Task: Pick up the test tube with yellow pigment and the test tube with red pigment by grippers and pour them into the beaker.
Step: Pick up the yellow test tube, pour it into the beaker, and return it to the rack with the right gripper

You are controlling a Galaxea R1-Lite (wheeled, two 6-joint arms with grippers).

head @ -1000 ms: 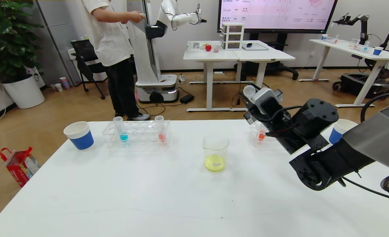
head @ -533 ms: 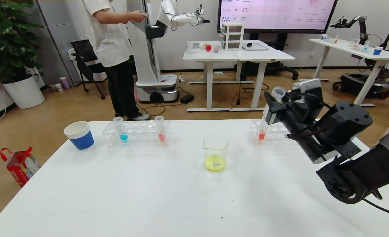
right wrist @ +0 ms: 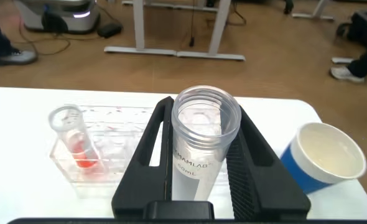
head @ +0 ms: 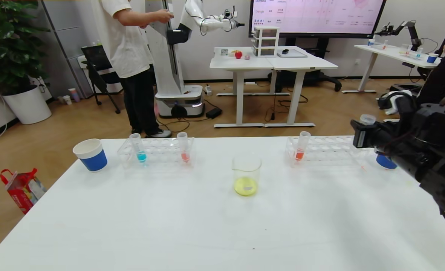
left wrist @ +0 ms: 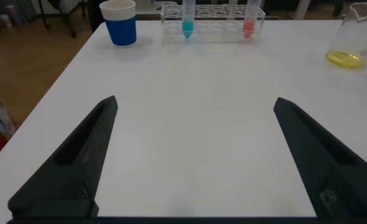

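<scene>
The right gripper (right wrist: 199, 168) is closed on an empty clear tube (right wrist: 199, 140), which stands upright between its two black fingers (right wrist: 146, 155); I take it for the test tube with yellow pigment, its yellow liquid no more inside. In the head view this gripper (head: 361, 137) hangs above the right end of the table (head: 207, 226), over the right rack (head: 322, 150). Just beside the gripper, toward the robot's left, a tube with bright orange-red liquid (head: 301, 146) stands in that rack, and a blue paper cup (right wrist: 323, 158) is close on its other side.

The beaker (head: 246, 175) is well to the left of the right gripper, near the middle of the table, with yellow liquid at its bottom.

The left gripper (left wrist: 193, 155) is wide open and holds nothing, low over the bare table. Far in front of it the left rack (left wrist: 211, 25) carries a tube with blue liquid (left wrist: 187, 17) and the test tube with red pigment (left wrist: 250, 18), both upright
</scene>
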